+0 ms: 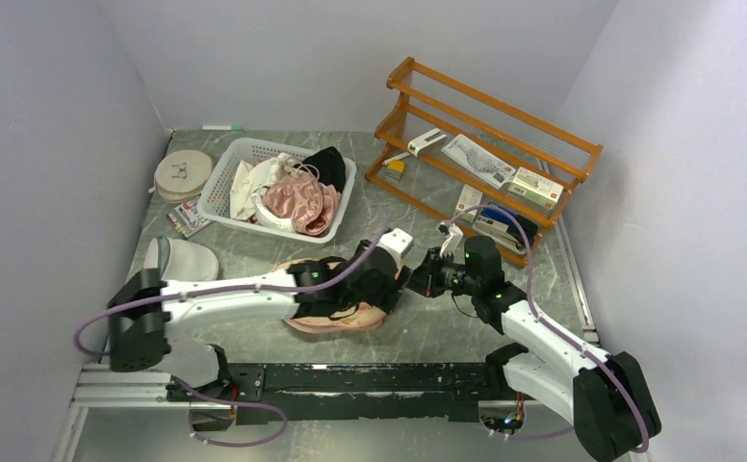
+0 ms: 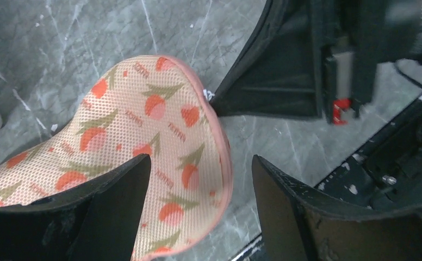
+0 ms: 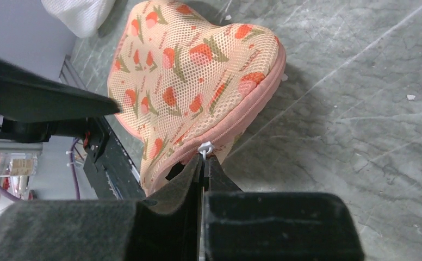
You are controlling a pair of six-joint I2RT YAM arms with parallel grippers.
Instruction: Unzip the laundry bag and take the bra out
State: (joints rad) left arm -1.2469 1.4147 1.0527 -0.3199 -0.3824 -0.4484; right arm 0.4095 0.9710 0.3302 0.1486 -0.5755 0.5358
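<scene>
While the laundry bag (image 3: 198, 70) lay on the worktop (image 3: 361, 109), its zip seemingly closed, we had our right hand (image 3: 203, 163) pinched together on the white zipper pull (image 3: 204, 148). Our left hand (image 2: 198, 190) hung over the bag close by, fingers apart. We judged unzipping barely begun: next, the left needed to pin the bag while the right drew the pull along the pink edging (image 3: 247, 109); we saw no bra

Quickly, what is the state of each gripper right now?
Left gripper: open, over the edge of the laundry bag.
Right gripper: closed on the bag's white zipper pull.
</scene>
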